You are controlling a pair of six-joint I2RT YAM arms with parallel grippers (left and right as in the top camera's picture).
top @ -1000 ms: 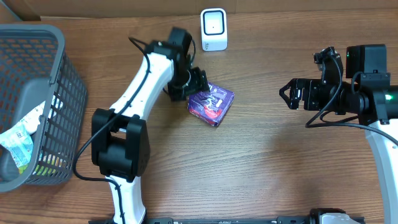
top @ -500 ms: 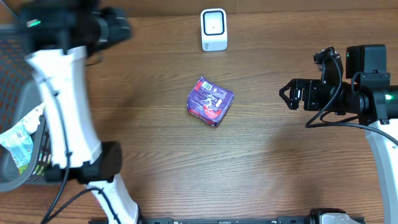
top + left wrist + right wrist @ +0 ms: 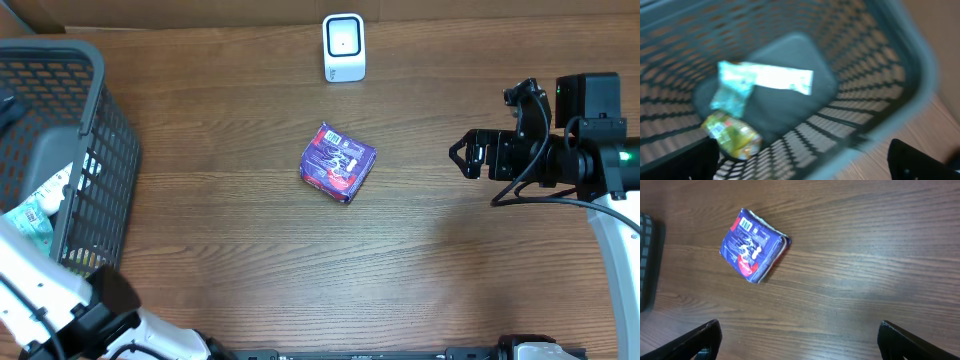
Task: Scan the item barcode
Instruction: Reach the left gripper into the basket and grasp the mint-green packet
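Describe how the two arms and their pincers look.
Both arms have white tube-like links and bulky black joints: the left arm, the right arm. A thin black cable loops beside the right arm, whose black wrist shows a small green light. The right pincer is black; the left pincer has dark fingers.

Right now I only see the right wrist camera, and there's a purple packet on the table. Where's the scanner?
Observer: The scanner is at the table's far edge, beyond the packet.
Operator: Where's the other hand?
Observer: The left hand is open and empty, aimed into a basket at the table's left.
Operator: What's in there?
Observer: A pale blue pouch and a yellow-green pouch.
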